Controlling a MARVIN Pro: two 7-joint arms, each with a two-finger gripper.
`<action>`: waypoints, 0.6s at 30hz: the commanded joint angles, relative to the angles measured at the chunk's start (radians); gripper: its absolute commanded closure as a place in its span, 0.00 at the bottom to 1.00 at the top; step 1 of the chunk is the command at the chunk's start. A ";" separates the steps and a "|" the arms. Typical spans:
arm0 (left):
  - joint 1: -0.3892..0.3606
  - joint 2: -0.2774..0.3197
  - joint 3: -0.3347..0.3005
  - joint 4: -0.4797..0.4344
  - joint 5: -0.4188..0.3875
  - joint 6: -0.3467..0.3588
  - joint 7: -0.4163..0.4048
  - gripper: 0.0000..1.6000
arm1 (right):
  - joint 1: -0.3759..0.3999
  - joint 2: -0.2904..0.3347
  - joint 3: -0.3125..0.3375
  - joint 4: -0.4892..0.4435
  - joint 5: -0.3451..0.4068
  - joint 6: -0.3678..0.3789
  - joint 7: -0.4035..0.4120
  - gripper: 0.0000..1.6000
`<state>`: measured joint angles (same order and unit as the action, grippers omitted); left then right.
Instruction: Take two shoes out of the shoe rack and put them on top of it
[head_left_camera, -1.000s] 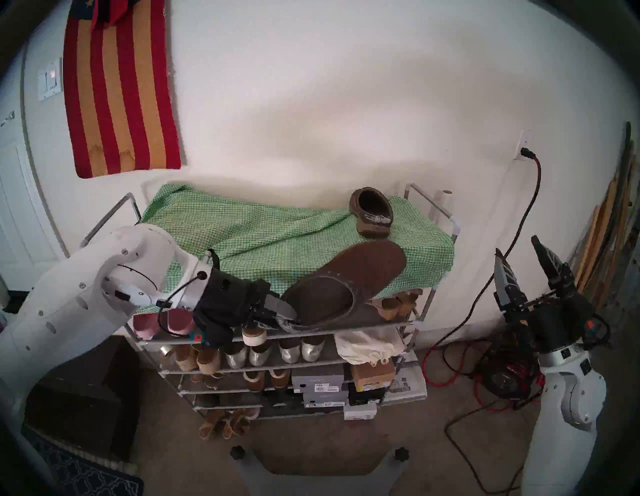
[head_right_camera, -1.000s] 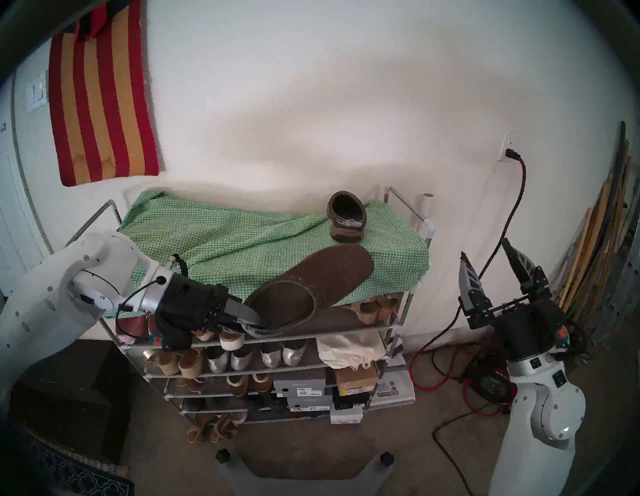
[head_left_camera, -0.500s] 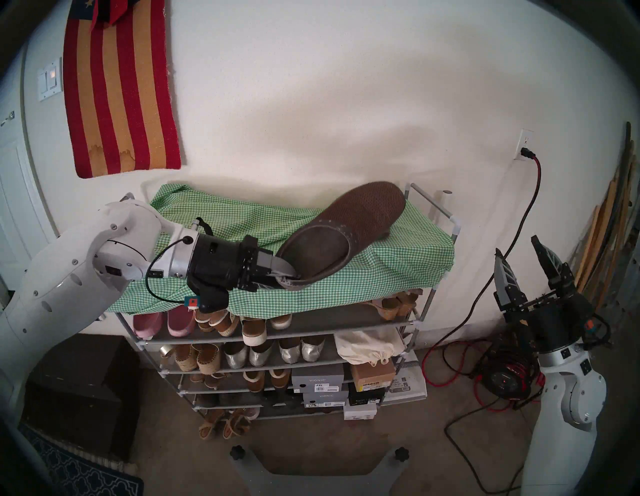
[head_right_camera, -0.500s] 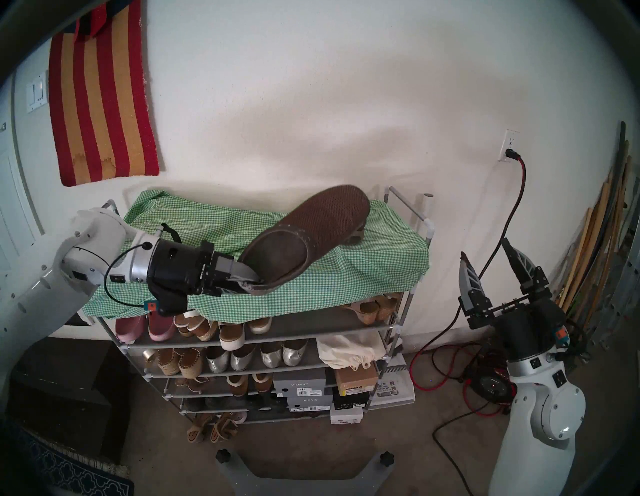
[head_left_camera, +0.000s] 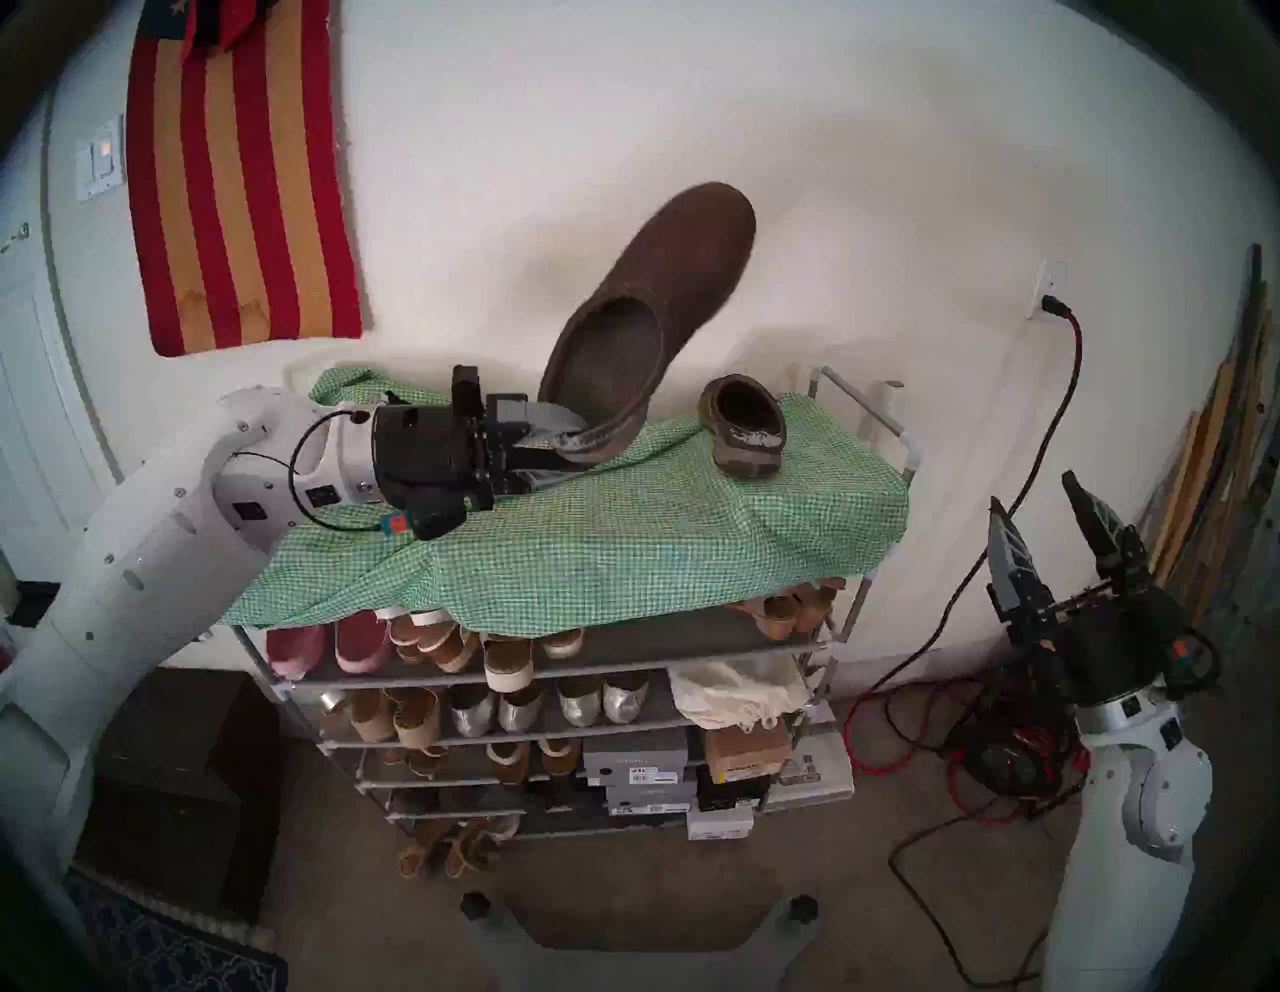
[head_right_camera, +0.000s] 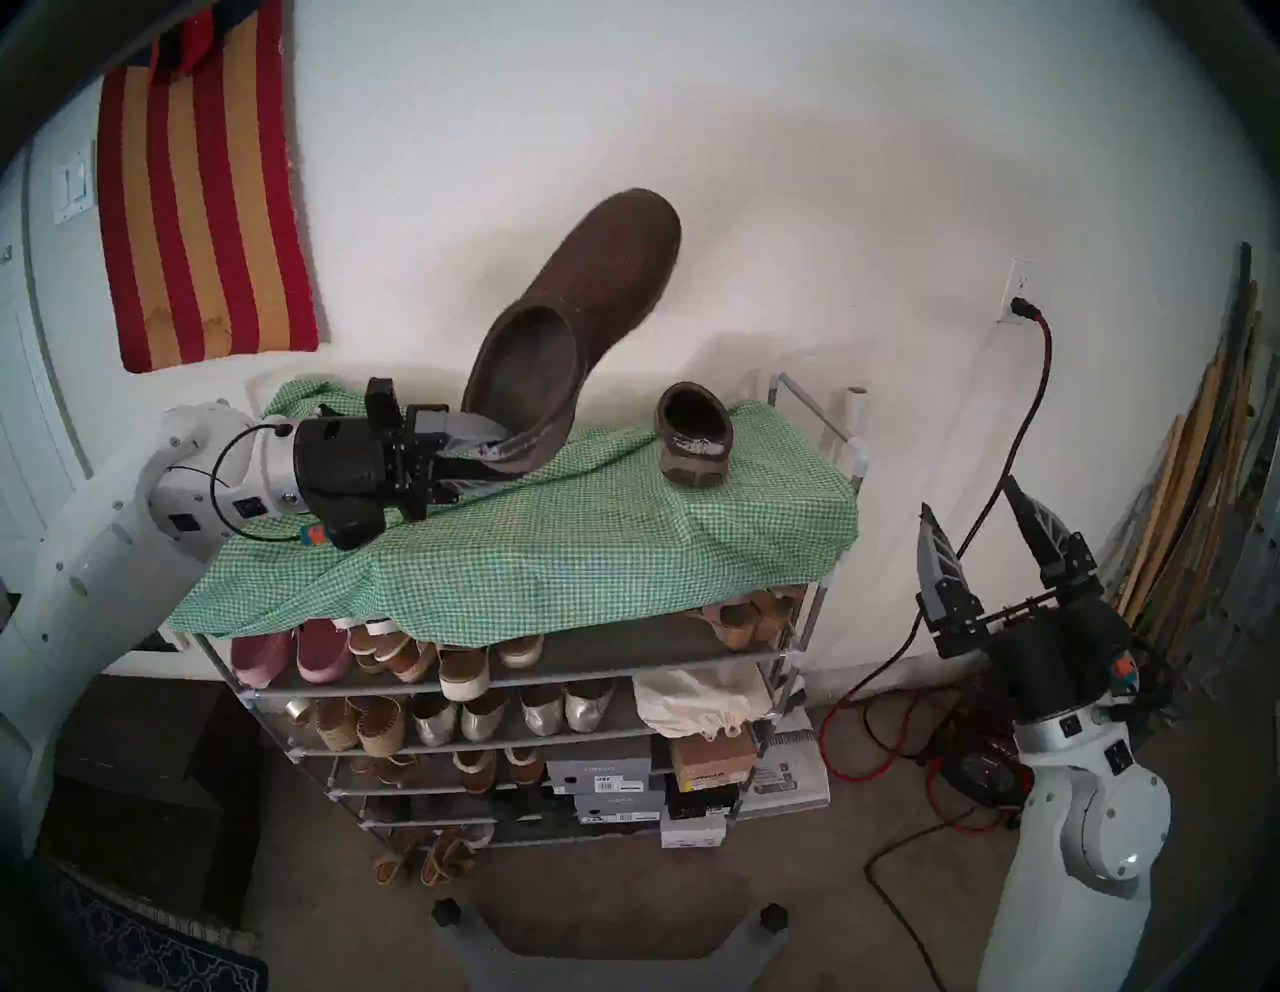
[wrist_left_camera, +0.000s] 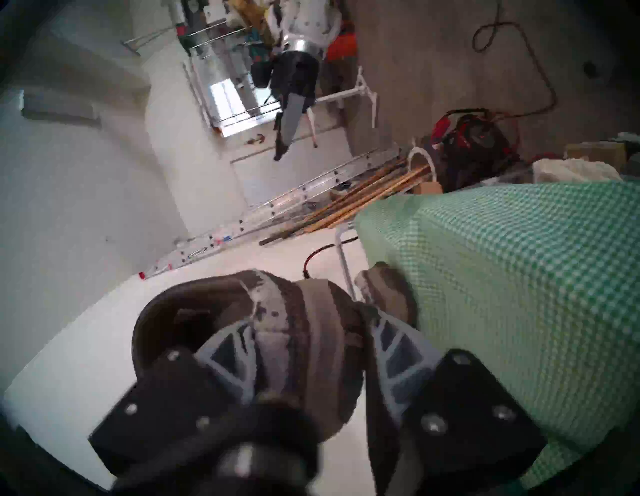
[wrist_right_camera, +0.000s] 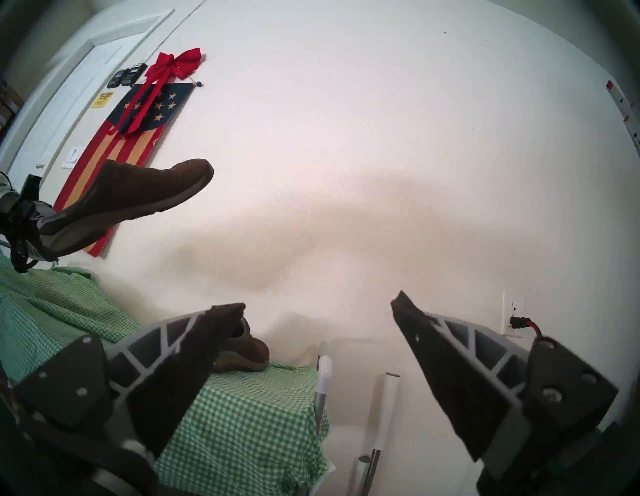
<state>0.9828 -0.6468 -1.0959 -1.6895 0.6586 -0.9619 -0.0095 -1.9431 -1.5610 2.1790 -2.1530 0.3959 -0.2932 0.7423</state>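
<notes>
Left gripper: jaws pinch the heel rim of the second clog, its long axis rising up and rightward from them, toe high before the wall, above the gingham cloth covering the shoe rack. The left wrist lies level, pointing right. The first clog rests just right. Right gripper, jaws spread and empty, stands well apart.

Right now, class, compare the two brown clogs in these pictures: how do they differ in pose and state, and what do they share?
The held clog is in the air, gripped at its heel by the left gripper; the other clog rests free on the green checked cloth atop the shoe rack. The held clog tilts steeply, toe raised toward the wall; the other clog sits flat on its sole. Both are dark brown slip-ons with thick soles.
</notes>
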 joint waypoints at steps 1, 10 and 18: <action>-0.055 -0.058 0.056 0.048 -0.122 0.002 0.046 1.00 | 0.001 0.002 -0.003 -0.003 -0.003 0.003 0.000 0.00; -0.084 0.013 0.154 0.014 -0.393 0.040 -0.098 1.00 | 0.000 0.004 -0.004 -0.003 -0.002 0.002 -0.003 0.00; -0.119 0.103 0.191 0.002 -0.551 0.115 -0.227 1.00 | -0.001 0.006 -0.005 -0.003 -0.001 0.001 -0.004 0.00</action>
<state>0.9098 -0.6265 -0.9121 -1.6727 0.2393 -0.9110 -0.1652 -1.9454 -1.5570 2.1761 -2.1533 0.3960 -0.2932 0.7373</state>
